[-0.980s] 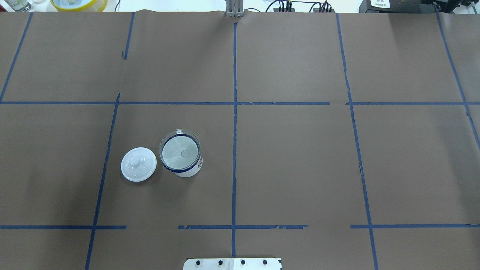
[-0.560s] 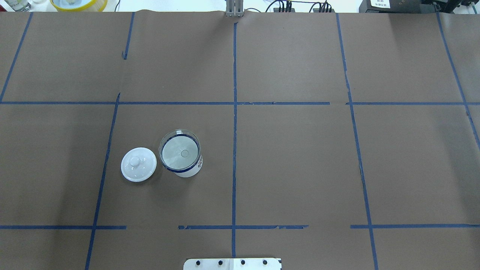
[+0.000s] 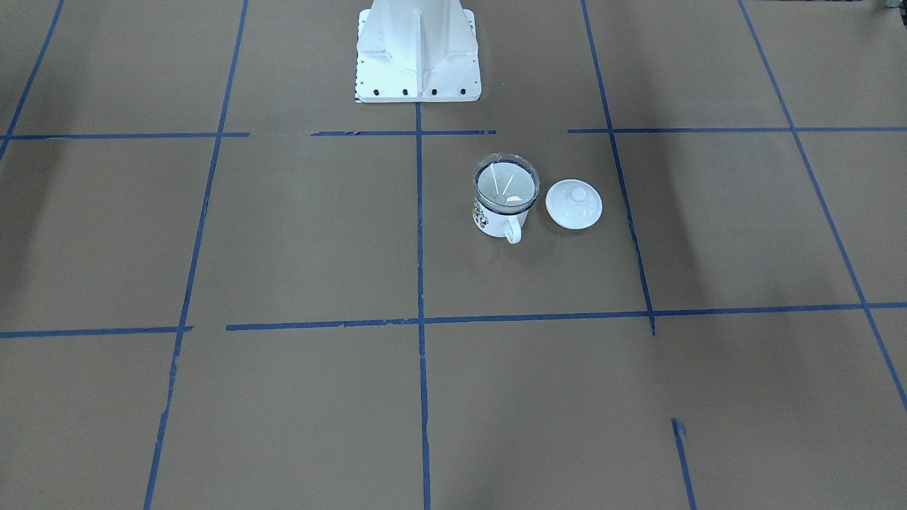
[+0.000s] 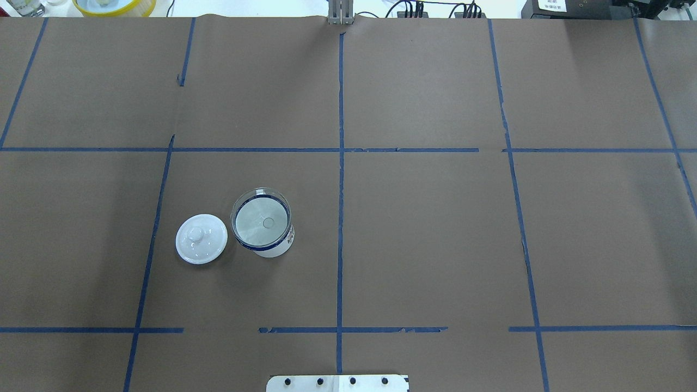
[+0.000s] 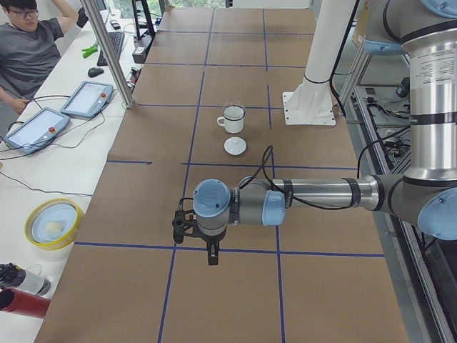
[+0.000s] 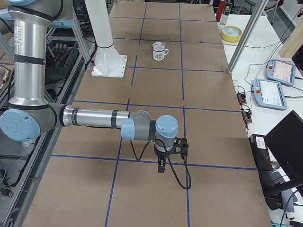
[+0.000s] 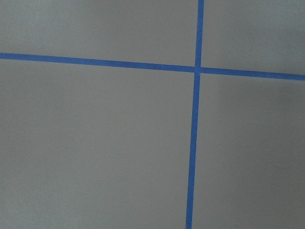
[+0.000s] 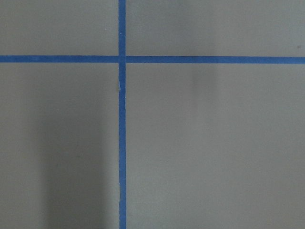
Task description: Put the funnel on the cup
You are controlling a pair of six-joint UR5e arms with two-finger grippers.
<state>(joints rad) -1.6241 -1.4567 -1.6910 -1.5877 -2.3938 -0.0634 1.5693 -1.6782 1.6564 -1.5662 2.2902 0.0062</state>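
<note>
The clear funnel (image 4: 260, 218) sits in the mouth of the white cup (image 4: 273, 250) with the dark blue rim, left of the table's centre line. In the front-facing view the funnel (image 3: 505, 185) rests on the cup (image 3: 488, 219), whose handle points away from the robot. My left gripper (image 5: 212, 256) hangs over the table far from the cup, seen only in the exterior left view; I cannot tell if it is open. My right gripper (image 6: 161, 166) shows only in the exterior right view; I cannot tell its state. Both wrist views show only brown paper and blue tape.
A round white knobbed lid (image 4: 201, 238) lies on the table just beside the cup. The robot's white pedestal (image 3: 417, 49) stands at the near edge. A person (image 5: 28, 50), teach pendants (image 5: 36, 127) and a yellow bowl (image 5: 53, 223) are beyond the table's far edge.
</note>
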